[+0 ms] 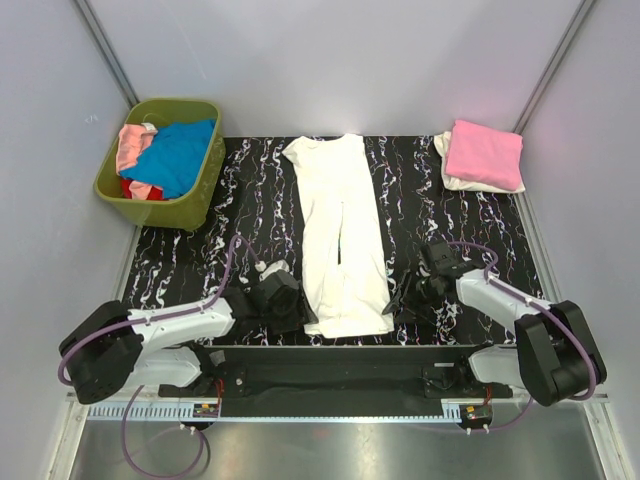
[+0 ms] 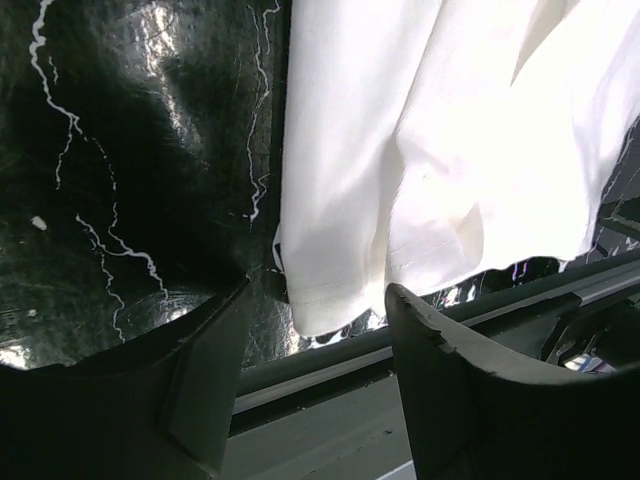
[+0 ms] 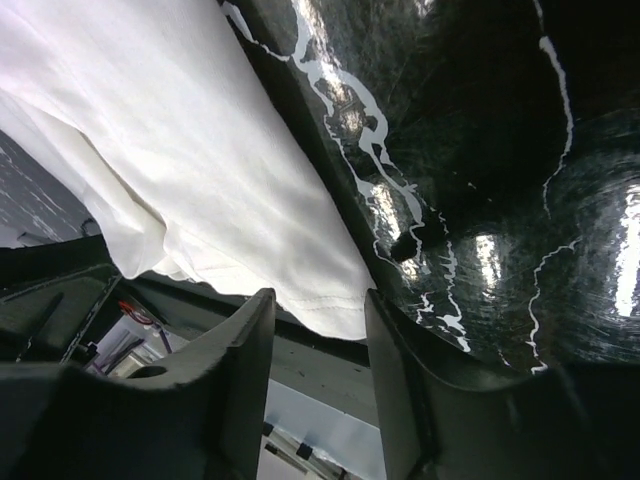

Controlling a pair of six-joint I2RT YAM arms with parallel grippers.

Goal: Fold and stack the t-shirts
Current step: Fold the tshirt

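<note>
I see the cream t-shirt (image 1: 340, 230) lying lengthwise mid-table with its sides folded in. My left gripper (image 2: 318, 292) and right gripper (image 3: 320, 296) each straddle a near hem corner, jaws apart and not pinching the cloth. A folded pink t-shirt (image 1: 485, 152) sits far right.

basket (image 1: 165, 212) back-left, folded t-shirts (image 1: 483, 155) back-right

Robot lab cell: white enclosure walls (image 1: 330, 60), black marbled table (image 1: 180, 265).
</note>
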